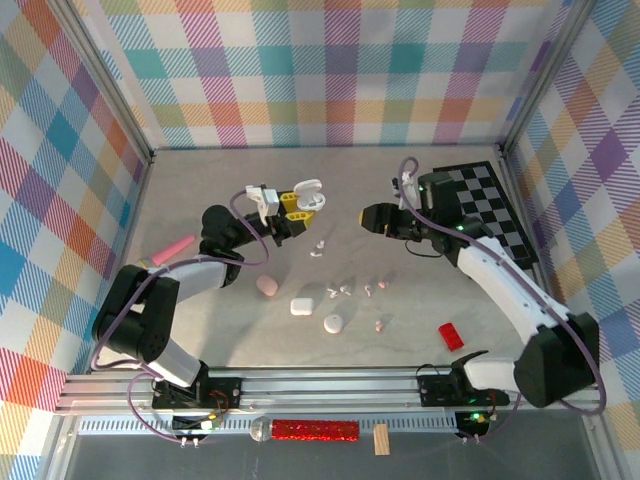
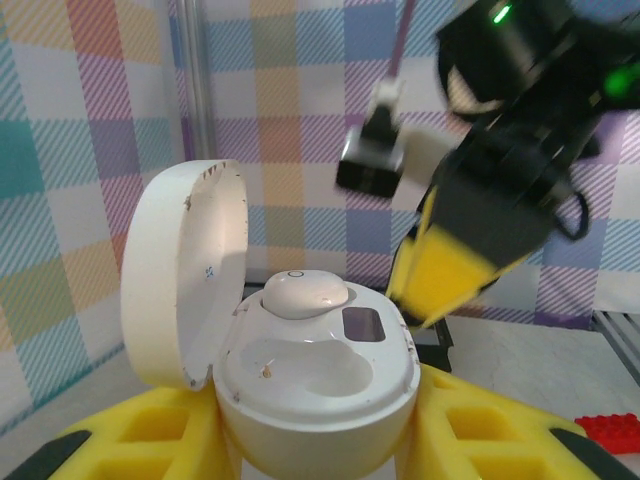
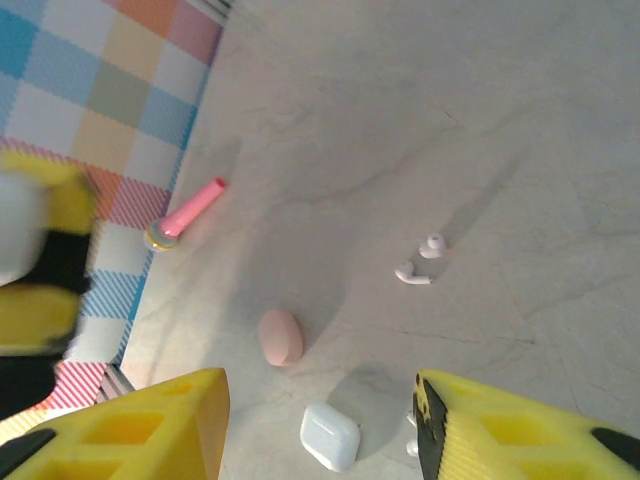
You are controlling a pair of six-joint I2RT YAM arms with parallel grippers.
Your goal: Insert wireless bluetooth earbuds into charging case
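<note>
My left gripper is shut on a white charging case, held upright above the table with its lid swung open to the back. One white earbud sits in the case's right socket; the left socket is bare. My right gripper hovers just right of the case, and its yellow finger shows close beside the case. In the right wrist view that gripper is open, with nothing between its fingers. Two white earbuds lie on the table below, and several more are scattered mid-table.
A pink oval case, a white square case and a round white case lie on the table. A red block is at front right, a pink marker by the left wall, and a checkered mat at back right.
</note>
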